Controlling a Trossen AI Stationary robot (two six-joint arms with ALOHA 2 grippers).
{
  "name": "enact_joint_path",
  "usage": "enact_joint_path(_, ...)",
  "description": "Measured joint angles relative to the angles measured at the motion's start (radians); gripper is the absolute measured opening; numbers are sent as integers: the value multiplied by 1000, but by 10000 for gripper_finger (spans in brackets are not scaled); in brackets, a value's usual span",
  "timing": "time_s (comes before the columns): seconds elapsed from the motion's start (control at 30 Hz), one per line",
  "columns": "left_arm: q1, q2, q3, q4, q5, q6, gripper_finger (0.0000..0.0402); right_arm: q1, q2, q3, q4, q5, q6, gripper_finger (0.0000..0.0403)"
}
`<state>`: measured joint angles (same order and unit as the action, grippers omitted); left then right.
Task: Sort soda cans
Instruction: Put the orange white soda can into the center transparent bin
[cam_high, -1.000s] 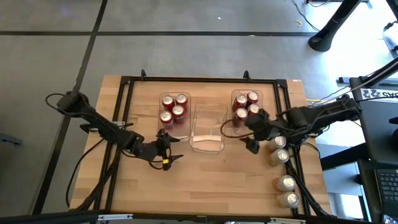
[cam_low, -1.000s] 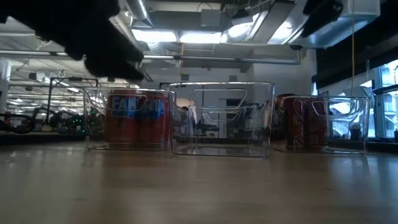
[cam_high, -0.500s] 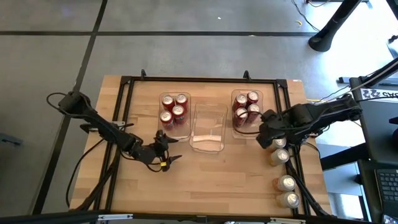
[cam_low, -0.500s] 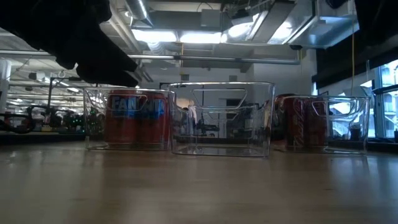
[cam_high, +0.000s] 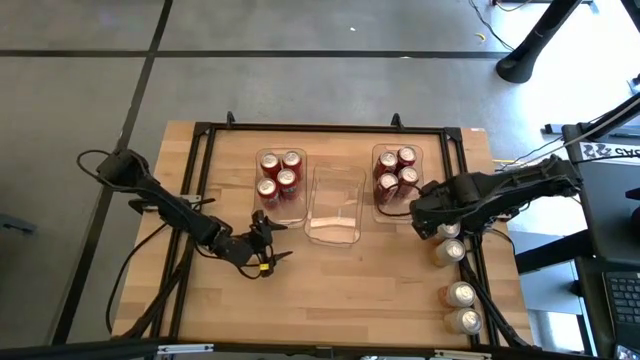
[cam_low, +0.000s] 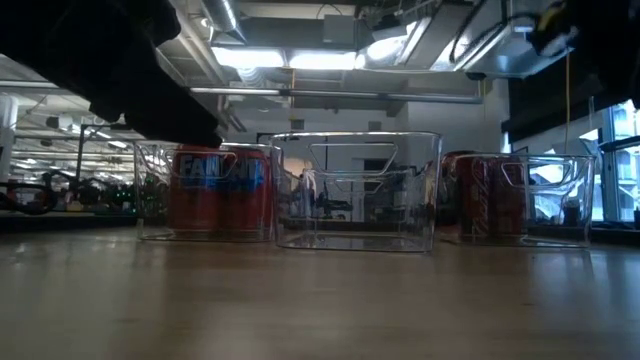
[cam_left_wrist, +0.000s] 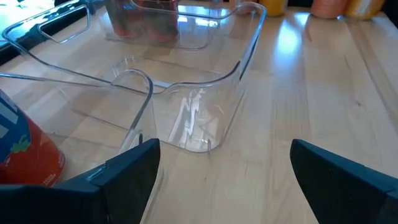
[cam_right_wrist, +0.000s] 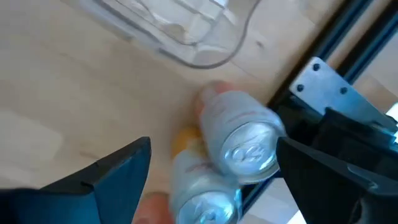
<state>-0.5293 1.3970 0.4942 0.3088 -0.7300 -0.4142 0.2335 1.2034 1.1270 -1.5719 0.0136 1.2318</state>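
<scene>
Since a second ago my right end effector (cam_high: 428, 222) moved right, and now hangs wide open and empty above the pale soda cans (cam_high: 447, 240) at the tabletop's (cam_high: 360, 290) right edge. My left end effector (cam_high: 268, 250) waits open, near the left bin (cam_high: 281, 185) of red cans.

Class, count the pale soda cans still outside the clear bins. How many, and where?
4, along the table's right edge: one partly under the right gripper, one beside it, two near the front corner.
</scene>
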Motion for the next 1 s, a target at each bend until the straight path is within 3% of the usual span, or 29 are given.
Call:
enact_joint_path(0.27, 0, 1, 0, 0, 1, 0, 347, -99, 0, -130, 0, -53, -118, 347)
enact_joint_path(1.0, 0, 2, 0, -4, -7, 9, 347, -97, 0, -290, 83, -155, -191, 347)
